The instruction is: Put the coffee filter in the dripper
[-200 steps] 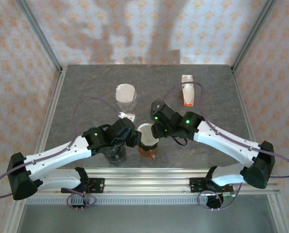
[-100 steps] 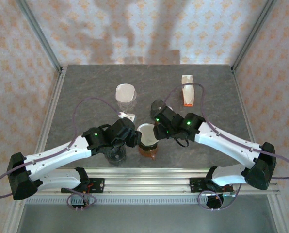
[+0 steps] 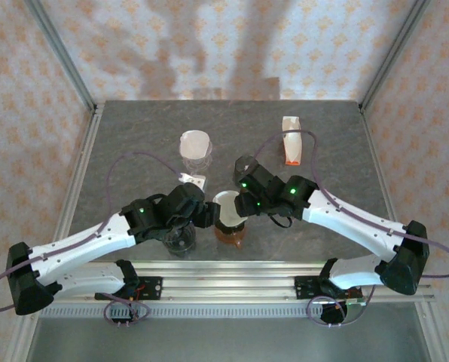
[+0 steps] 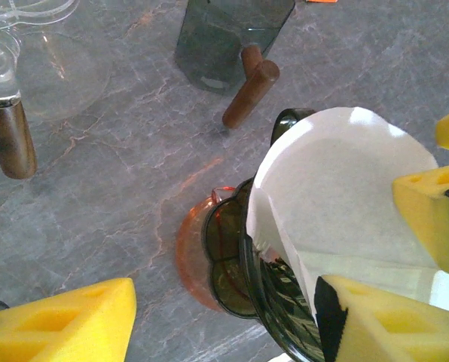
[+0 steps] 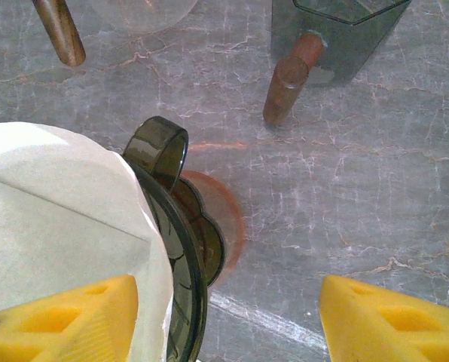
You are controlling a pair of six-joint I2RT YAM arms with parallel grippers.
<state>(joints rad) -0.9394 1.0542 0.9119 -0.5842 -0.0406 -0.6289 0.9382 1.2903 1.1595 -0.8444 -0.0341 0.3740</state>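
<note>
White filter (image 4: 337, 188) sits in the dripper (image 5: 181, 249) near the front edge of the tabletop (image 3: 134, 136); left gripper (image 4: 224, 324) and right gripper (image 5: 224, 317), both open, are still at the filter.

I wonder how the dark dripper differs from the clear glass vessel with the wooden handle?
The dripper is smoky dark glass; the clear glass vessel is colourless. The dripper has a loop handle of dark glass; the clear glass vessel has a straight wooden handle. The dripper stands on an orange base and holds the paper filter; the clear glass vessel seems to rest on the table. Both are see-through.
</note>
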